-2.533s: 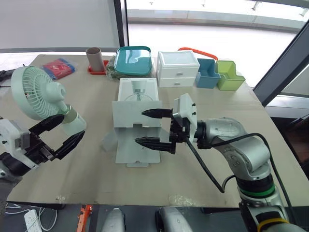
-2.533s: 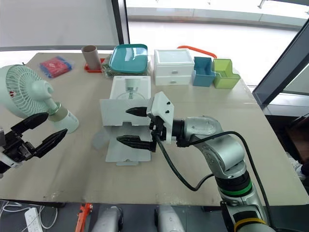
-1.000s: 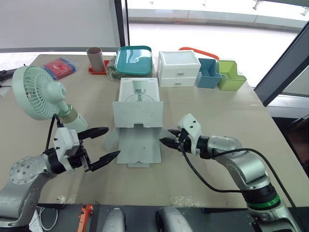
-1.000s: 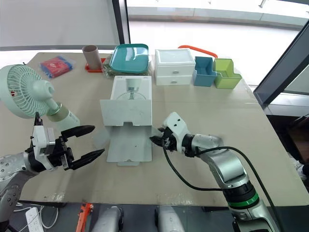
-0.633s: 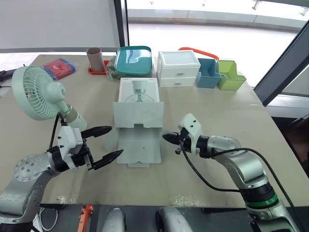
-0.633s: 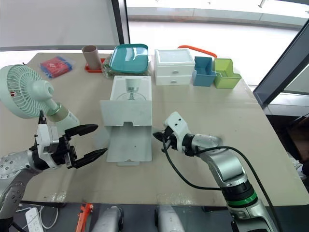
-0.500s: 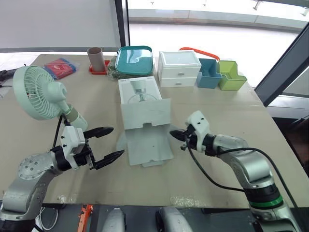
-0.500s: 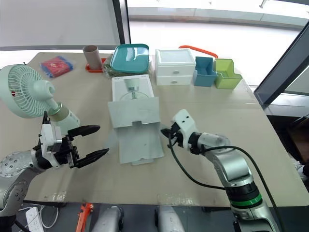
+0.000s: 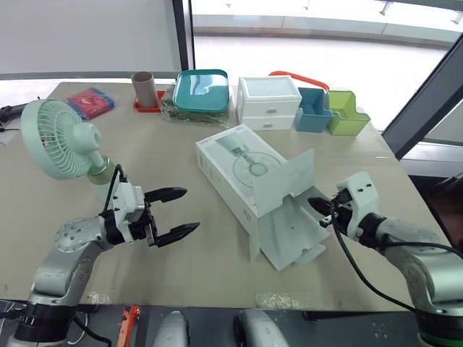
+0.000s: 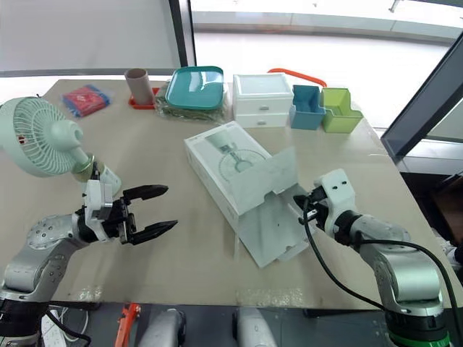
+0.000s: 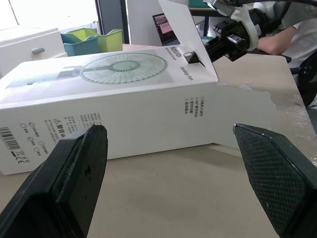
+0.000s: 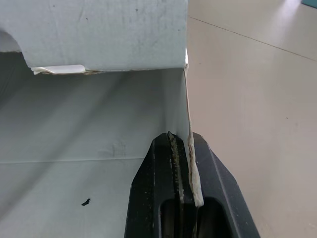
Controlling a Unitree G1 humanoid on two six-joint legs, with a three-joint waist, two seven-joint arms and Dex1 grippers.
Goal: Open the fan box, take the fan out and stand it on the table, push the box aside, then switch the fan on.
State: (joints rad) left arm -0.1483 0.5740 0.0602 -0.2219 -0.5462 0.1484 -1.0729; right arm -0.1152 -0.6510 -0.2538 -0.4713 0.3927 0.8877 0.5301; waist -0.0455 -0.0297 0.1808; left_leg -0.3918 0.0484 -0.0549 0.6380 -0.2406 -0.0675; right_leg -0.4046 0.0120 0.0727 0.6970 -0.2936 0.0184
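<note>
Your beige table (image 9: 181, 275) sits beside bright windows (image 9: 325, 43). The white fan box (image 9: 239, 170), printed with a fan picture, lies angled mid-table with its flaps open. Your right gripper (image 9: 314, 205) pinches a flap's edge. Your left gripper (image 9: 189, 209) hovers spread near the pale green fan (image 9: 61, 141) at the table's left.

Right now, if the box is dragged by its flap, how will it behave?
Probably light and easy to slide: the fan stands outside the box. The flap pinched in the right gripper is thin card, so it may bend or tear under a hard pull. Held at one end, the box will likely swivel.
</note>
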